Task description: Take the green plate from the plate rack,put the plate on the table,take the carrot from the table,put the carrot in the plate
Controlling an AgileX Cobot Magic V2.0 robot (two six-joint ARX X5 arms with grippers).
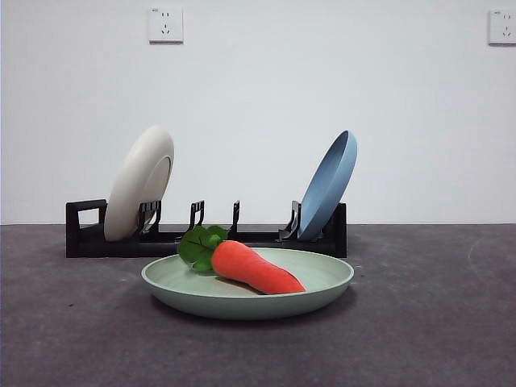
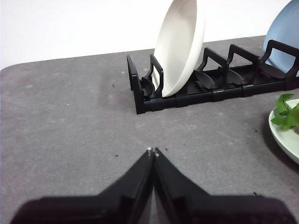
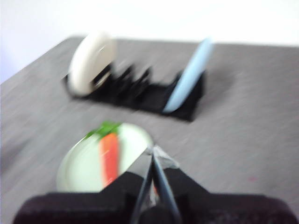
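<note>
The green plate [image 1: 322,282] lies flat on the table [image 1: 451,322] in front of the plate rack [image 1: 242,239]. The carrot [image 1: 254,268] lies in the plate, its leaves toward the rack. The right wrist view, which is blurred, shows the plate [image 3: 79,168] with the carrot [image 3: 110,156] in it. My right gripper [image 3: 152,151] is shut and empty, above the table beside the plate. My left gripper [image 2: 152,150] is shut and empty over bare table, short of the rack [image 2: 187,95]. The plate's edge [image 2: 287,135] and carrot leaves [image 2: 287,112] show there.
A cream-white plate [image 1: 139,184] leans in the rack's left end and a blue plate [image 1: 329,184] in its right end. A white wall with two sockets [image 1: 165,24] stands behind the table.
</note>
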